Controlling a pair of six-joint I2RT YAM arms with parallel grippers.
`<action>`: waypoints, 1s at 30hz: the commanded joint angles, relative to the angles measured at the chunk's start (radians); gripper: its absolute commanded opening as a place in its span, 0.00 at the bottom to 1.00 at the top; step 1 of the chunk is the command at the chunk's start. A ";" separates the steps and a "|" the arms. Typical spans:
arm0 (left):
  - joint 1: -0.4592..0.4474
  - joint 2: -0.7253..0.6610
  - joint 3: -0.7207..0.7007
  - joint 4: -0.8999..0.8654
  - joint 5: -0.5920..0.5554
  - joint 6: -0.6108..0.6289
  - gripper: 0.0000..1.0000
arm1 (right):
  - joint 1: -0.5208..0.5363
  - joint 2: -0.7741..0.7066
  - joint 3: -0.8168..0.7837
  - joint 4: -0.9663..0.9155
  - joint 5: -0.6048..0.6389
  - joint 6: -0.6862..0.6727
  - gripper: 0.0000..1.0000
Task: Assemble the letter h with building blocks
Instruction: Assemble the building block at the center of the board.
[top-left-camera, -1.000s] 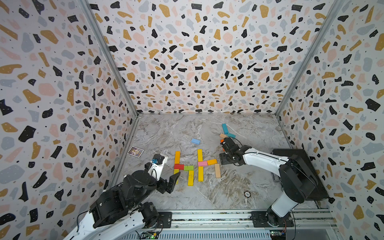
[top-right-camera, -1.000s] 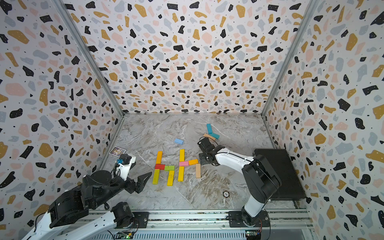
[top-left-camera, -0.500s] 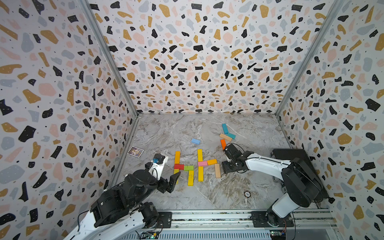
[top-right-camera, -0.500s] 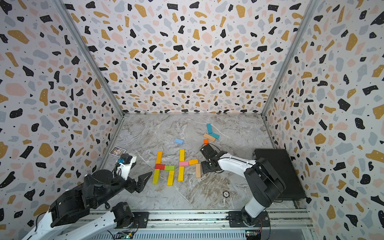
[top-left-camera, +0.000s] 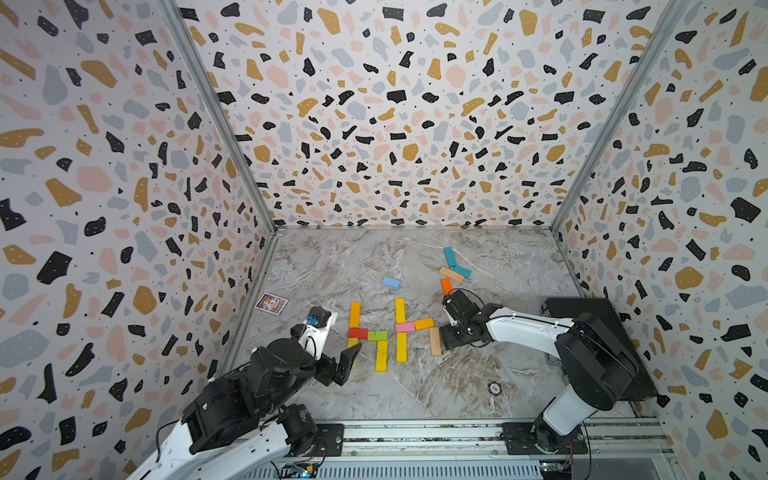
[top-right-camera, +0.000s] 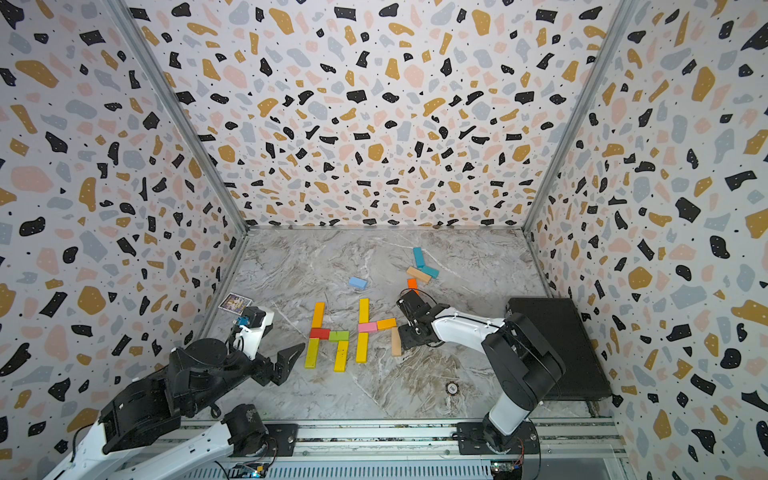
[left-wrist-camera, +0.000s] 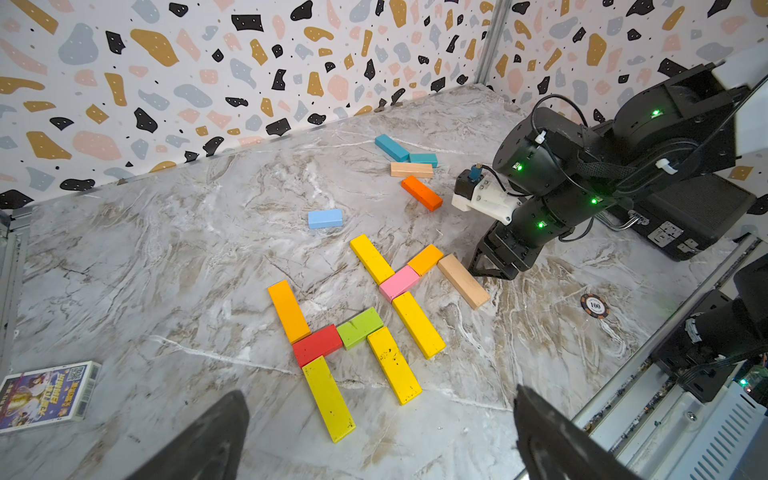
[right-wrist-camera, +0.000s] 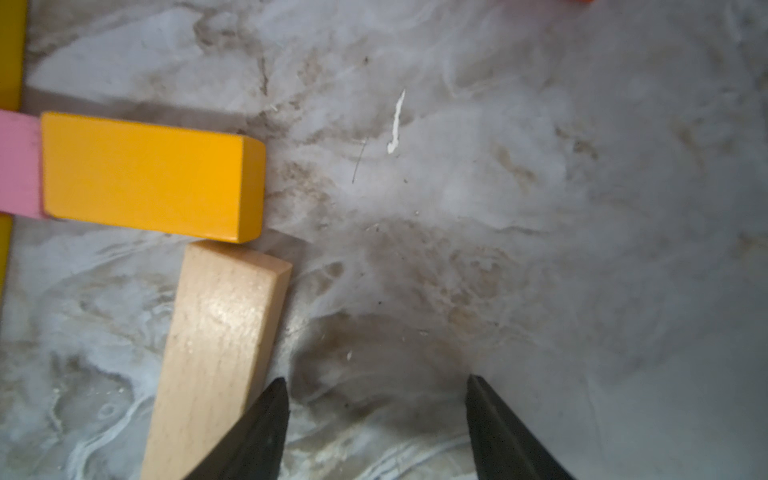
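Two h-shaped groups of building blocks lie flat on the marble floor. The nearer-left group has an orange bar (top-left-camera: 354, 314), red, green and two yellow pieces. The other has yellow bars (top-left-camera: 400, 310), a pink block (left-wrist-camera: 399, 282), a short orange block (right-wrist-camera: 145, 174) and a tan bar (right-wrist-camera: 216, 345). My right gripper (right-wrist-camera: 376, 386) is open and low over bare floor just right of the tan bar, with one finger (right-wrist-camera: 266, 419) at the bar's edge and nothing between the jaws. My left gripper (left-wrist-camera: 380, 415) is open wide, hovering in front of the left group.
Loose blocks lie behind: light blue (top-left-camera: 391, 283), two teal (top-left-camera: 449, 257), tan (top-left-camera: 451, 274) and orange-red (top-left-camera: 446, 286). A picture card (top-left-camera: 271, 303) sits by the left wall, a poker chip (top-left-camera: 493, 388) at front right, a black box (top-left-camera: 598, 332) by the right wall.
My right gripper has come forward from beside the orange-red block to the right side of the tan bar, and its jaws have narrowed slightly. The left arm has not moved.
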 joint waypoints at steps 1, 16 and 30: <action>0.009 0.008 -0.008 0.041 -0.013 0.010 0.99 | 0.012 0.011 0.019 -0.013 -0.006 -0.006 0.69; 0.018 0.012 -0.008 0.046 -0.001 0.010 0.99 | 0.030 0.017 0.032 -0.010 0.010 0.007 0.69; 0.023 0.020 -0.007 0.044 0.000 0.012 0.99 | 0.031 0.016 0.041 -0.015 0.054 0.030 0.70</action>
